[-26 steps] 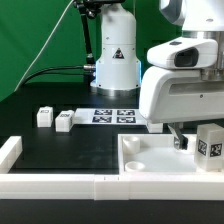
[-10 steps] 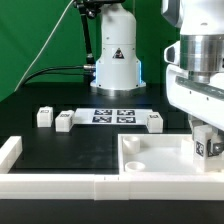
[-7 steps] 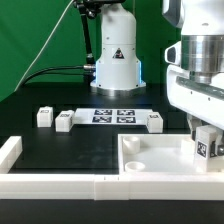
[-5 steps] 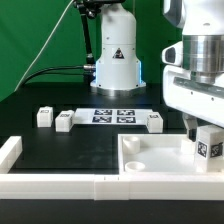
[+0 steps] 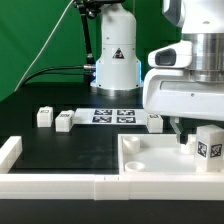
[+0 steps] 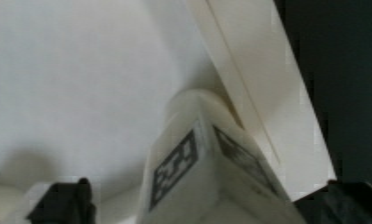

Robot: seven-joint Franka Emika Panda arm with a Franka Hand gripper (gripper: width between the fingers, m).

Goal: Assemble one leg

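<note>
The claw (image 5: 183, 135) hung over the white panel (image 5: 150, 160), close beside the leg (image 5: 209, 147); it was spread, not pinching the leg. The leg stood upright at the panel's corner on the exterior view's right. For a sound fit, the leg should be kept vertical and seated squarely. Three spare legs (image 5: 42, 117) and the marker board (image 5: 113, 116) lay on the table (image 5: 60, 150), well apart, obstructing nothing.
</note>
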